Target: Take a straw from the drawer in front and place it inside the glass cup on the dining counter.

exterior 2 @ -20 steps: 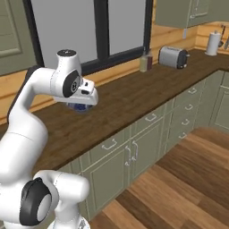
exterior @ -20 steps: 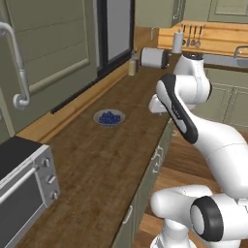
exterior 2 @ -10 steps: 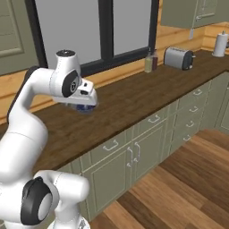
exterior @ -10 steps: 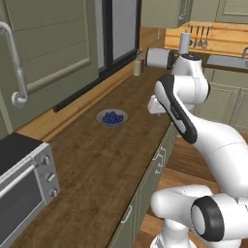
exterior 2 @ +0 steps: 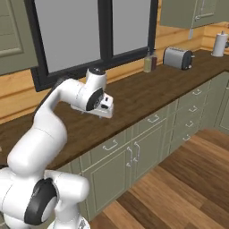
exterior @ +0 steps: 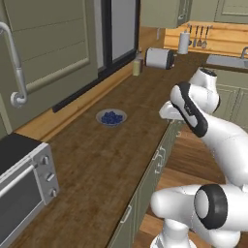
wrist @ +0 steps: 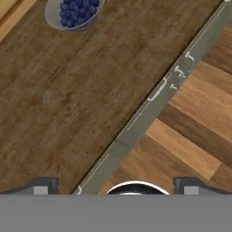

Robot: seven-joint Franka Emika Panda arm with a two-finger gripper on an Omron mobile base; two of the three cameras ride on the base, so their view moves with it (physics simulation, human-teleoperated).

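End effector (wrist: 116, 183) pointing down above worktop (exterior: 121, 145) edge, fingers spread wide, empty, arm folded

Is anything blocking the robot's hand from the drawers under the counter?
Nothing visible does. The gripper hangs open above the worktop's front edge, with the closed drawer fronts and their silver handles straight below. The bowl of blueberries sits well back on the wood, off to the side.

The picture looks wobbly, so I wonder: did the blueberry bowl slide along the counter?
No. The blueberry bowl sits in the same spot beside the dark window sill as before.
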